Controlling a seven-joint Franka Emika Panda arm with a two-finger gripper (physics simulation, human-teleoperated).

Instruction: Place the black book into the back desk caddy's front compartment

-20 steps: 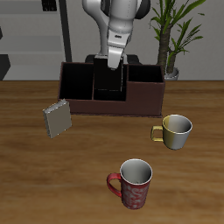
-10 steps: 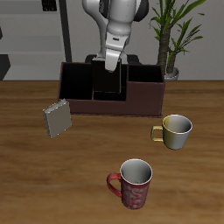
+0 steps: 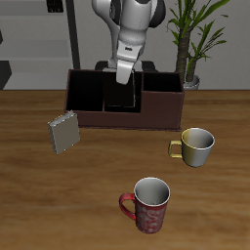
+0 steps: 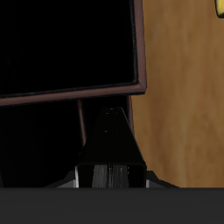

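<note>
Above the caddy: your gripper [image 3: 125, 76] hangs over the middle of the back desk caddy [image 3: 161, 119], with the black book [image 3: 121, 93] upright beneath it and partly down among the compartments.
Claw state: clamped on the black book's top edge, as both views suggest; in the wrist view the book [image 4: 111, 144] runs straight out from between the fingers.
Which compartment: you cannot tell from these views whether the book sits over the front one; check before you let go.
Book handling: judged stiff, thin and light, with a smooth cover that could slip; hold it by the top edge, centred, so it hangs plumb.
Risk: a tilted book may catch a divider.
Neighbours: a grey speckled book [image 3: 64, 133] leans at about 8 o'clock from the caddy, almost touching it; a yellow mug [image 3: 194, 146] at 4 o'clock; a red mug [image 3: 148, 205] at 6 o'clock, near the table's front edge.
Surface: brown wooden table [image 3: 39, 205], flat.
Room: a potted plant [image 3: 191, 39] stands behind the caddy at about 2 o'clock.
</note>
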